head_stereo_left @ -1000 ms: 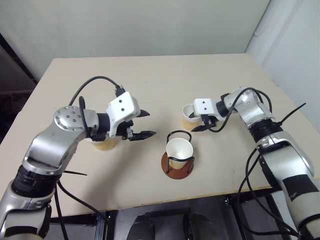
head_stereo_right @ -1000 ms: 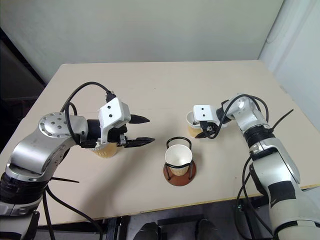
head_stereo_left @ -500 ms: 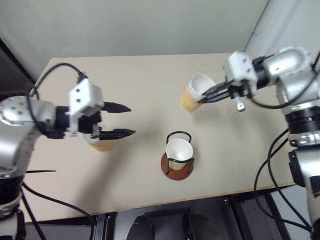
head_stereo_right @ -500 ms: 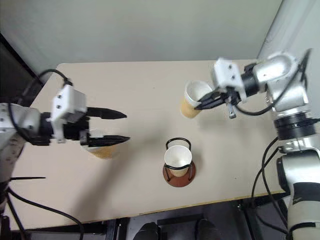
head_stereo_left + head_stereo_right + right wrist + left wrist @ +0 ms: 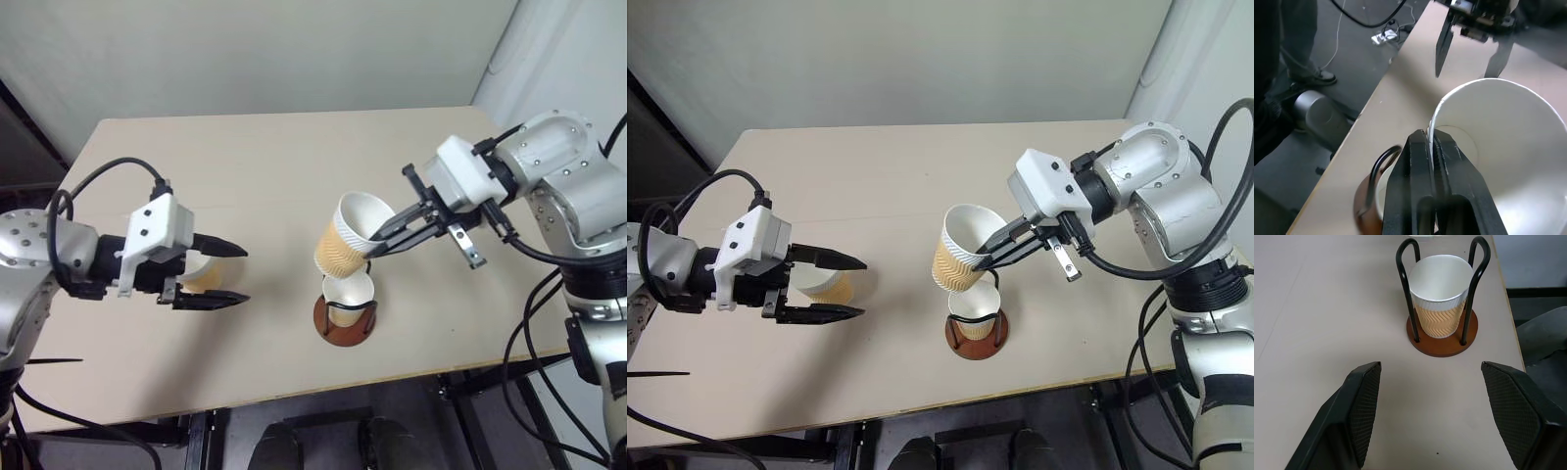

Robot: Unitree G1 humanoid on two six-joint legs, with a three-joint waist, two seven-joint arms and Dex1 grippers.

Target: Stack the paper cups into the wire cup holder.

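Right pincer point(image 5: 1432, 142) pinches a paper cup's point(image 5: 958, 250) rim; left pincer point(image 5: 1430, 416) spread, seemingly empty.

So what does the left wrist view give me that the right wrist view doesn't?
Left wrist view alone: the wire cup holder whole, one cup seated upright inside its wire uprights, seen between the open left gripper's fingers.

Right wrist view alone: the right gripper shut on the rim of a second cup, held tilted above the holder, plus the floor with cables beyond the table edge.

Both: the holder, its cup and the beige table.
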